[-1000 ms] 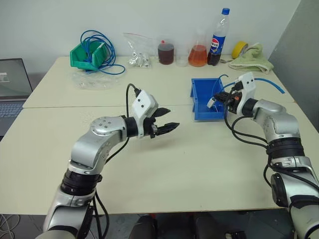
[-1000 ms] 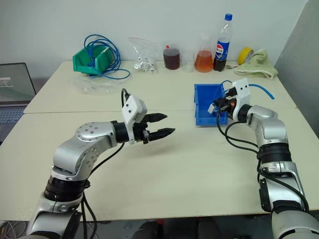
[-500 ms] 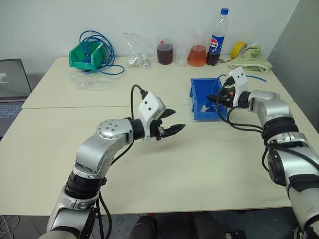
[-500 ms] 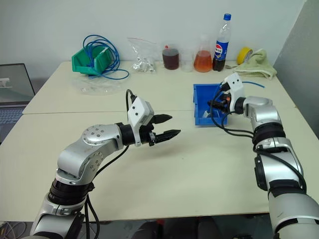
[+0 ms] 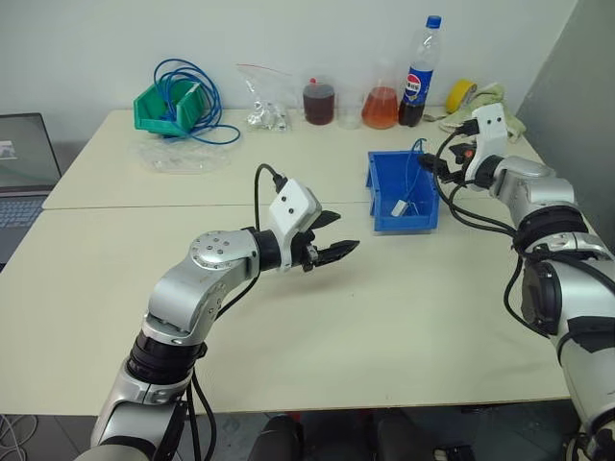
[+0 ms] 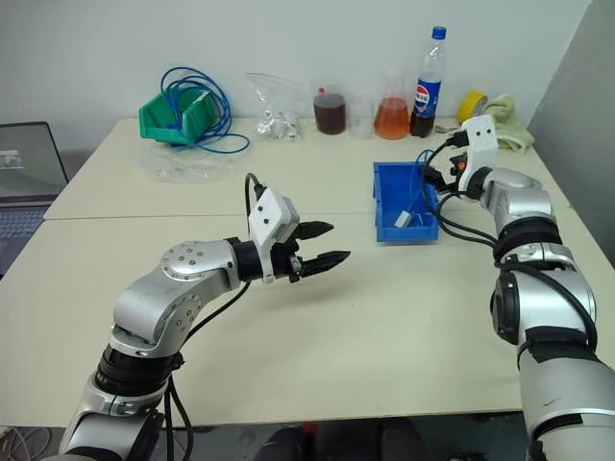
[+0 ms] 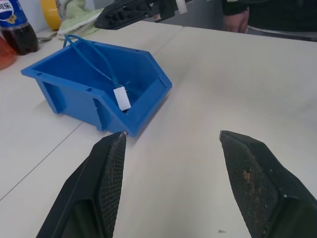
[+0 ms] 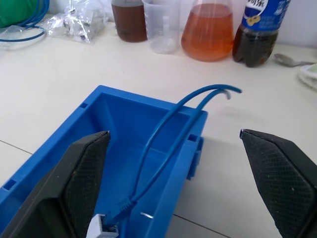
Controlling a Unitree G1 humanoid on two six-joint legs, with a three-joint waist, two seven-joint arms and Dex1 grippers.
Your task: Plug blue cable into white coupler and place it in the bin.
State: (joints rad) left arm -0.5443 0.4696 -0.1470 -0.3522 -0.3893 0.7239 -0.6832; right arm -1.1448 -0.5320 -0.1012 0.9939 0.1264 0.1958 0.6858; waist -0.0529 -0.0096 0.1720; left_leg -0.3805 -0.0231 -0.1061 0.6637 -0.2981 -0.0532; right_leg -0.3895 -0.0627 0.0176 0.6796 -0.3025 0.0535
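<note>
With the white coupler (image 7: 121, 97) plugged onto the blue cable (image 8: 163, 129) inside the bin (image 5: 380, 213), I log both claws, right claw (image 5: 450, 161) wide apart and left claw (image 5: 327, 236) partly open, empty; next: withdraw clear.

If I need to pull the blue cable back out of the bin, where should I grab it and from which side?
Judging from the pose, take the blue cable at the loop arching above the bin's rear rim, coming from the right with the open right gripper. That stretch stands free of the walls; the white coupler lies low inside, harder to reach.
</note>
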